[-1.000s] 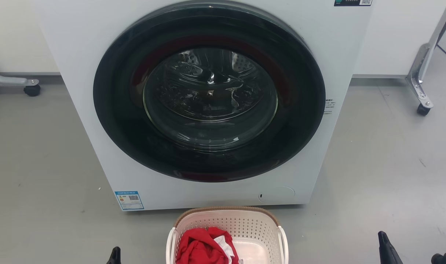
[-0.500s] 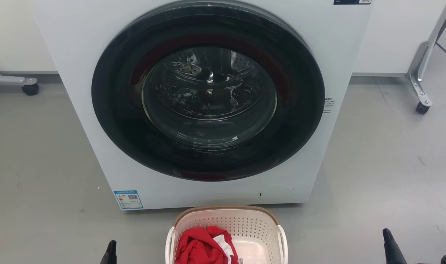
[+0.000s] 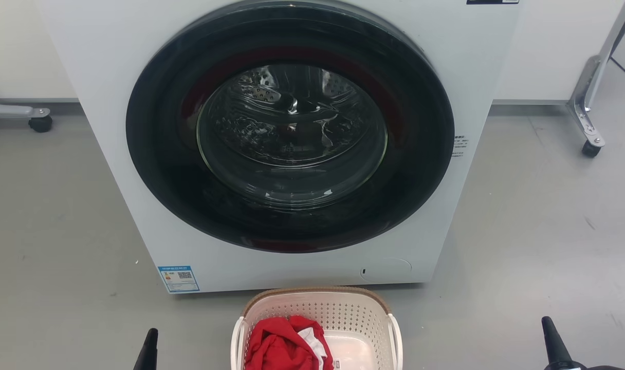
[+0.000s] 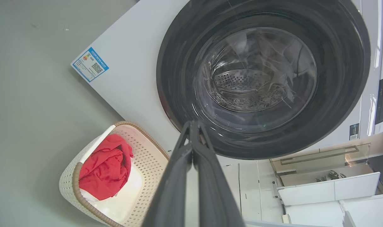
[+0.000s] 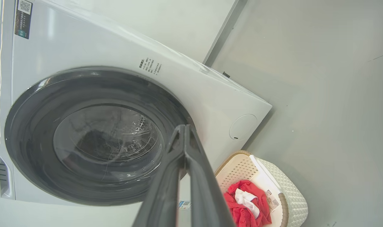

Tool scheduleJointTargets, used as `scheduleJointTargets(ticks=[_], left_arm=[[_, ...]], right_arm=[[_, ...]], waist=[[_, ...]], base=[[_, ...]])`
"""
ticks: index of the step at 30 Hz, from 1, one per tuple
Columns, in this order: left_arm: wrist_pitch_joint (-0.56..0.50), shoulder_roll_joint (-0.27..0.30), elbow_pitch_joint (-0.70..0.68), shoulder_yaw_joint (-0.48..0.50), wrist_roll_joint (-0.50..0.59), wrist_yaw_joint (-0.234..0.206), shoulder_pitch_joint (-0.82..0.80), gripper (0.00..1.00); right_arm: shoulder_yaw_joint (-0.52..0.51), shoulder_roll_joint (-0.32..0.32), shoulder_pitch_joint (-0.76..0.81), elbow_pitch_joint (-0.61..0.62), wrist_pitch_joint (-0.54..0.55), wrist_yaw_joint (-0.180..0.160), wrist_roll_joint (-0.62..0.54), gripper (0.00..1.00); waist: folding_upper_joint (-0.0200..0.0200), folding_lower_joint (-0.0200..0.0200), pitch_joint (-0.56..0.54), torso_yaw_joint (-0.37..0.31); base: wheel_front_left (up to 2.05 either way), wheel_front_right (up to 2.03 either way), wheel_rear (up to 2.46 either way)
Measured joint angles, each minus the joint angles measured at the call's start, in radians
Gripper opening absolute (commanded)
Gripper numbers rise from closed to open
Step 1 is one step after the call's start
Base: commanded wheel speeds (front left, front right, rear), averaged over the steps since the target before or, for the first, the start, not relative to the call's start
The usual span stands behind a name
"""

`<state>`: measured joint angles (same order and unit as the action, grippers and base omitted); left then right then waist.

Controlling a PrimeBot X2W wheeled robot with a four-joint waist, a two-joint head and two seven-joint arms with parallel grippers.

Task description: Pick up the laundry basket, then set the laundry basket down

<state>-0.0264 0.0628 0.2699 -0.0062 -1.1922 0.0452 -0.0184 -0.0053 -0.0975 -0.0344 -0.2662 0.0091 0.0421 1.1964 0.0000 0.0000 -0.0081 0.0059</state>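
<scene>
The laundry basket (image 3: 338,313), cream-white with perforated walls and a brown woven-look rim, stands on the floor at the bottom centre of the head view, right in front of the washing machine. Red and white clothes (image 3: 287,347) lie in it. The left wrist view shows the laundry basket (image 4: 147,157) at lower left, and the right wrist view has the laundry basket (image 5: 289,192) at lower right. My left gripper (image 3: 149,345) is out to the basket's left, apart from it, shut and empty (image 4: 193,126). Far off to the right is my right gripper (image 3: 551,333), shut and empty (image 5: 183,129).
A white front-loading washing machine (image 3: 112,77) with a closed round dark glass door (image 3: 290,128) fills the middle. Grey floor (image 3: 60,216) lies on both sides. Wheeled metal frame legs stand at the far left (image 3: 37,122) and far right (image 3: 590,146).
Both grippers have moved outward, the left one further left and the right one further right, away from the basket. The head view has shifted slightly. The basket stays in place.
</scene>
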Motion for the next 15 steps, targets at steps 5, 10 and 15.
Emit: scheduleJointTargets(ticks=[5,10,15], left_arm=[[-0.017,-0.002,0.006,0.016,-0.064,0.009,-0.002,0.00],[-0.034,-0.005,0.008,0.035,-0.139,0.027,-0.021,0.00],[-0.045,-0.009,0.013,0.051,-0.204,0.036,-0.026,0.00]], right_arm=[[-0.021,0.007,-0.004,-0.004,0.018,0.012,0.065,0.00],[-0.046,0.019,-0.021,-0.010,0.035,0.028,0.143,0.00],[-0.067,0.027,-0.023,-0.016,0.053,0.039,0.208,0.00]], waist=[[0.0000,0.0000,0.002,-0.001],[0.0000,0.0000,0.004,-0.002],[0.0000,0.0000,0.005,-0.003]], base=[[0.00,0.00,0.00],[0.00,0.00,0.00],[0.00,0.00,0.00]])
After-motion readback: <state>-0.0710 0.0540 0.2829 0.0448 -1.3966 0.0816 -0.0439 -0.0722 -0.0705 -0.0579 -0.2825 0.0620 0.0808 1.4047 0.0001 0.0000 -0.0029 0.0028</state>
